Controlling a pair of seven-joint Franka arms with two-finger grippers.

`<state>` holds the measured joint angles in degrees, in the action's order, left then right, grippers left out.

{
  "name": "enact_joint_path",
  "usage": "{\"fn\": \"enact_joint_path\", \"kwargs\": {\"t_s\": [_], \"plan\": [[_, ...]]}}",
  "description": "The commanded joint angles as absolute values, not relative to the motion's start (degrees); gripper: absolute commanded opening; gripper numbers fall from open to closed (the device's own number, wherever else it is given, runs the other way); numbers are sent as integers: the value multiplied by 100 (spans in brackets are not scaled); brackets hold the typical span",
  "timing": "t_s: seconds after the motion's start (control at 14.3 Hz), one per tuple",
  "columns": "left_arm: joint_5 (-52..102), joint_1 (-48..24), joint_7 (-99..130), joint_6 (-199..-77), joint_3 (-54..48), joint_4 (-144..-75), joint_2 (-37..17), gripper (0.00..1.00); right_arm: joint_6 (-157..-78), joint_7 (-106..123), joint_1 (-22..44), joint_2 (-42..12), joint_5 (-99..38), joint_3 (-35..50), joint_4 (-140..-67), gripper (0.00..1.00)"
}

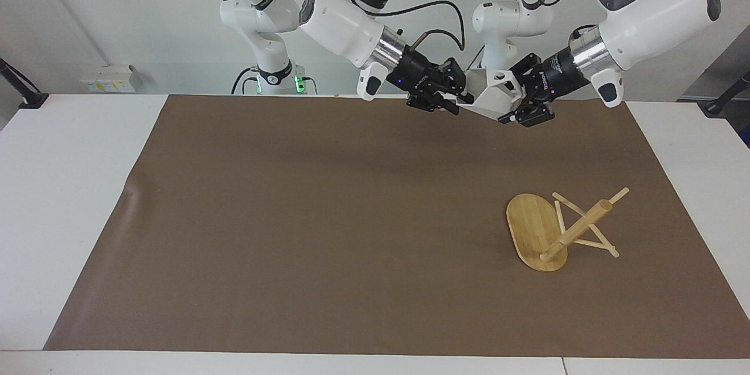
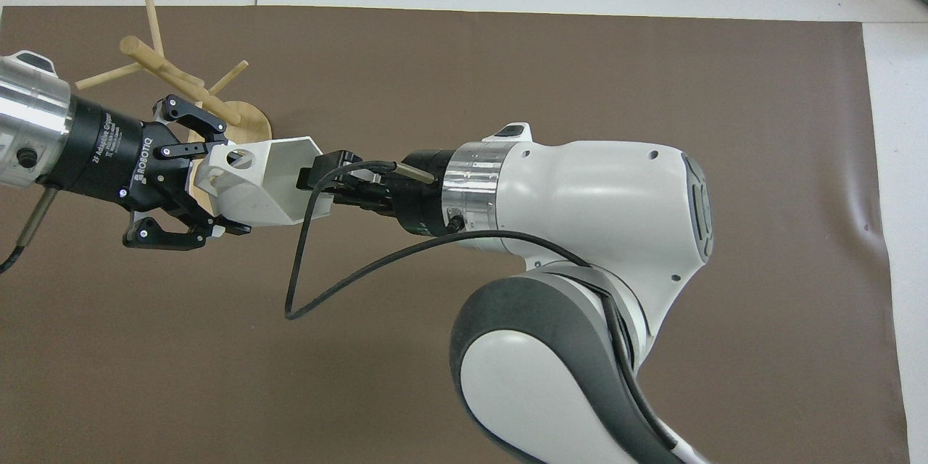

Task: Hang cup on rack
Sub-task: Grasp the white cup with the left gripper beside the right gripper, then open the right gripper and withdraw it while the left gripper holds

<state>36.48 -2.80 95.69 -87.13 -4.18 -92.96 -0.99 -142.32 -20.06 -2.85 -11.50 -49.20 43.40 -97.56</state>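
Cup point(image 1: 491, 94) midair, clamped by left gripper point(image 1: 523, 106); right gripper point(image 1: 454, 104) at rim.

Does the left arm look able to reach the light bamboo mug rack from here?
Probably yes: the rack stands at its end of the table, nothing between. But the left gripper grips the faceted white cup, and the open right gripper, at its rim, should withdraw first.

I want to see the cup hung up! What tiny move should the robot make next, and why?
Probably draw the right gripper back: it is open beside the cup, which the left gripper grips at its handle end, above the mat.
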Motion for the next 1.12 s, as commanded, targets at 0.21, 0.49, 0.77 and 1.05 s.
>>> {"fn": "enact_joint_path", "kwargs": {"t_s": [0.21,0.49,0.77,1.05], "plan": [[3683,-316,10009,-9218,-404,-9790,167,0,-14370,-2039,-334,-1160,-4966,4412,-9773,100],[3569,-343,10809,-9982,-422,-10159,281,0,-14379,-1890,-334,-1160,-4948,4403,-9773,100],[2989,-536,11679,-10836,-457,-10555,343,0,-14379,-1890,-343,-1160,-4659,4368,-9773,100],[2884,-536,12400,-11407,-466,-10845,317,0,-14300,-1890,-378,-1151,-4272,4088,-9791,100]]}}
